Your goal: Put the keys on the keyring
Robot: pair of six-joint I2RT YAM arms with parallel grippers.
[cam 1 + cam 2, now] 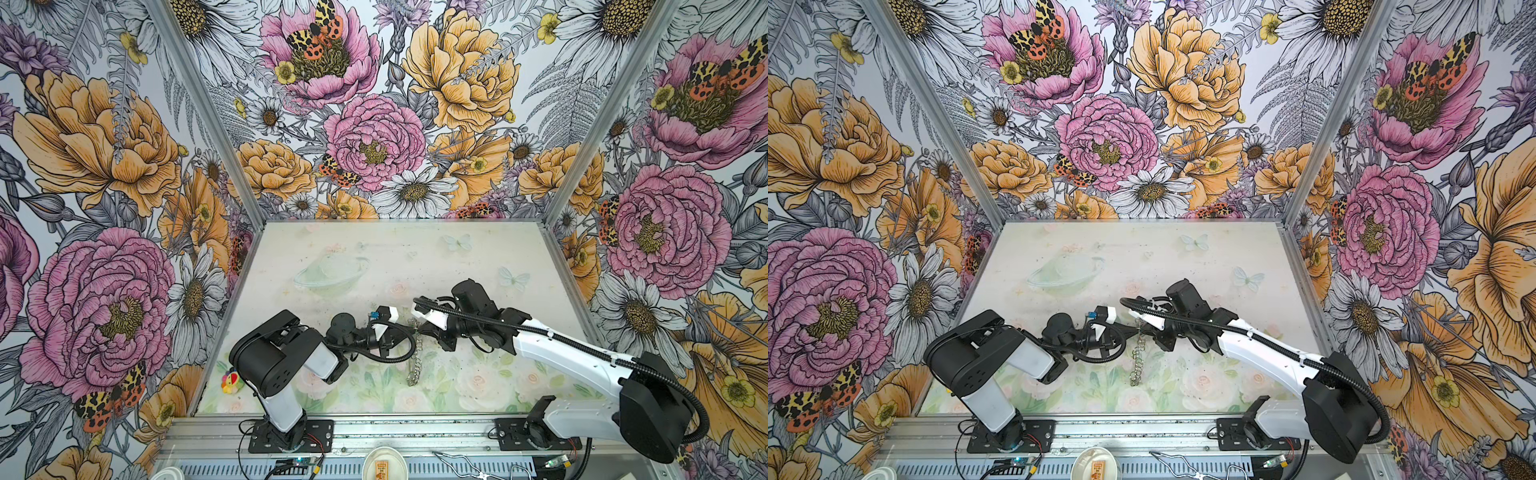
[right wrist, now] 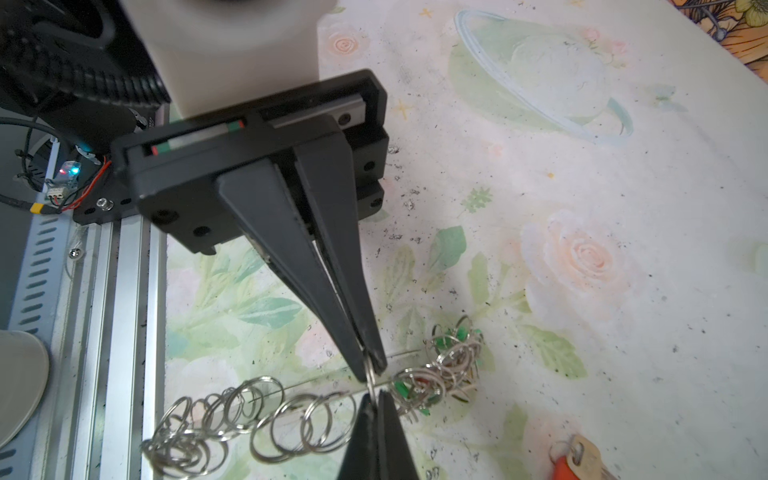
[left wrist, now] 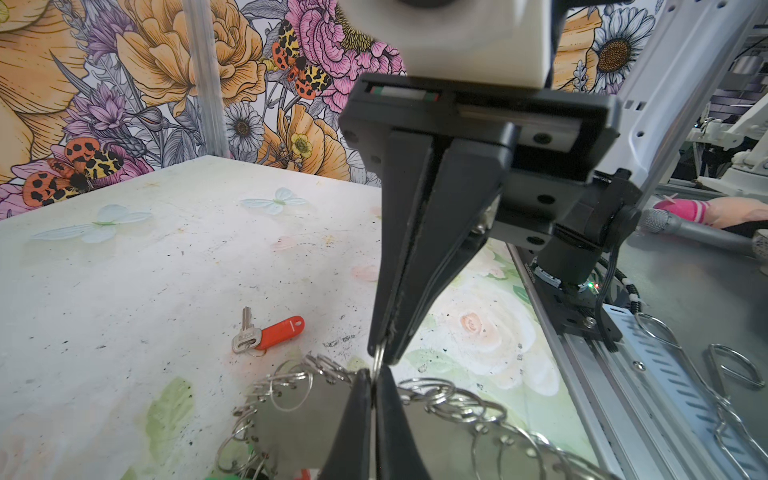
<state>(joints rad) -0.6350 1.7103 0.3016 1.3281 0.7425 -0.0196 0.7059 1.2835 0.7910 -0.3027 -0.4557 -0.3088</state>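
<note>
Left wrist view: left fingers (image 3: 353,415) and right fingers (image 3: 453,232) pinch one split ring (image 3: 376,358) of the keyring (image 3: 299,415); red key (image 3: 246,338) lies loose beyond, unthreaded.

Robotics lab test booth. Left arm (image 1: 282,365) and right arm (image 1: 561,353) are bolted to a near-edge aluminium rail (image 1: 415,432); metal frame posts (image 1: 202,104), flower-papered walls (image 1: 374,124), printed tabletop (image 1: 415,257), exposed circuit board (image 1: 297,461).

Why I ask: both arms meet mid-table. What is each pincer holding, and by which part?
The keyring: the left pincer and the right pincer both pinch one small split ring on its outer edge, from opposite sides.
</note>
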